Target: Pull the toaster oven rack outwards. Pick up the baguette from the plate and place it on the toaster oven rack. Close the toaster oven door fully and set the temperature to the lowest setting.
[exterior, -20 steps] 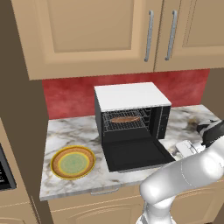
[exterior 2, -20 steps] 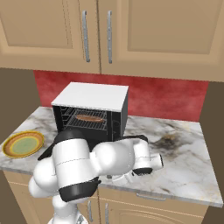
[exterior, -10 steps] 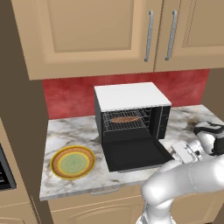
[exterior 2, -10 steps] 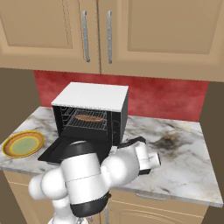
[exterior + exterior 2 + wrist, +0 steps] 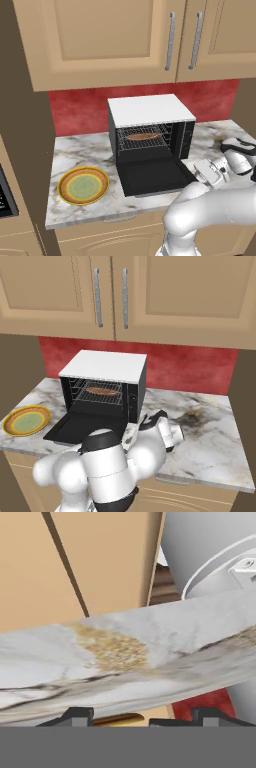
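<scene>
One baguette (image 5: 142, 136) lies lengthwise on the toaster oven rack (image 5: 144, 141), inside the cavity of the toaster oven (image 5: 150, 129); from the right base camera the loaf (image 5: 103, 391) sits across the grey bars of the rack (image 5: 101, 396), toward the rear of the cavity. The toaster oven door (image 5: 152, 176) is dropped fully open and lies about level on the marble counter (image 5: 82, 150), projecting toward six o'clock from the oven front. The plate (image 5: 83, 185) stands bare on the counter at roughly eight o'clock from the oven, near the door's left edge but apart from it; in the right base view the plate (image 5: 27, 421) sits at the counter's left end, at about eight o'clock from the oven (image 5: 104, 385).

The white arm is folded low at the counter's front edge, with the wrist at about four o'clock from the oven in the left base view. The gripper (image 5: 139, 718) shows as two dark fingertips (image 5: 76, 717) at the bottom of the hand camera's picture, set apart with nothing between them; it holds nothing, facing a slanted band of marble counter edge (image 5: 125, 657) with tan cabinet (image 5: 90, 562) beyond. The upper cabinets (image 5: 125, 40) hang closed above a red backsplash (image 5: 80, 112).
</scene>
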You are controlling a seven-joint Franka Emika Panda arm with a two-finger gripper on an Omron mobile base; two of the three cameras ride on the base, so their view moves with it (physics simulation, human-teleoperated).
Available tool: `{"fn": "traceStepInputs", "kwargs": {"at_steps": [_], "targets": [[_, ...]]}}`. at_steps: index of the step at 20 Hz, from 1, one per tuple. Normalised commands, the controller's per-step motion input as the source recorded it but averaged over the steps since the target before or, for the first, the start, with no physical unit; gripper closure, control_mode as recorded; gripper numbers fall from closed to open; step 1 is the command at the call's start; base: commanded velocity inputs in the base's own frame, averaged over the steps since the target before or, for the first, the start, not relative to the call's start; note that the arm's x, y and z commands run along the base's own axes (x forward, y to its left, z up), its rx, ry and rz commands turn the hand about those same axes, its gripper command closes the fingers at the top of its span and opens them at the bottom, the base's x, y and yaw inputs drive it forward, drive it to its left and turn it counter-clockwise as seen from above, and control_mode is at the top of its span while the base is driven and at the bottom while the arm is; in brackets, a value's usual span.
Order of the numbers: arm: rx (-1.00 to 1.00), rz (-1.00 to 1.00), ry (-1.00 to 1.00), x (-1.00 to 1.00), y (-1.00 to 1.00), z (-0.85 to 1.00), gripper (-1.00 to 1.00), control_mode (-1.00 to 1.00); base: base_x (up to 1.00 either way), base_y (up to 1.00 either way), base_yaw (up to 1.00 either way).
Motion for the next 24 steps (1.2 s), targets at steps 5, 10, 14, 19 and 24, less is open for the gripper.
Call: {"fn": "traceStepInputs", "kwargs": {"at_steps": [5,10,14,19,24], "targets": [[0.0,0.0,-0.01,0.0,0.13,-0.13,-1.0,-1.0,0.0,0.0,0.0],[0.0,0.0,-0.04,0.0,0.26,-0.03,-1.0,-1.0,0.0,0.0,0.0],[0.0,0.0,-0.05,0.0,0.39,0.0,-1.0,-1.0,0.0,0.0,0.0],[0.0,0.0,0.0,0.0,0.46,0.0,-1.0,-1.0,0.0,0.0,0.0],[0.0,0.0,0.0,0.0,0.34,-0.03,-1.0,-1.0,0.0,0.0,0.0]]}}
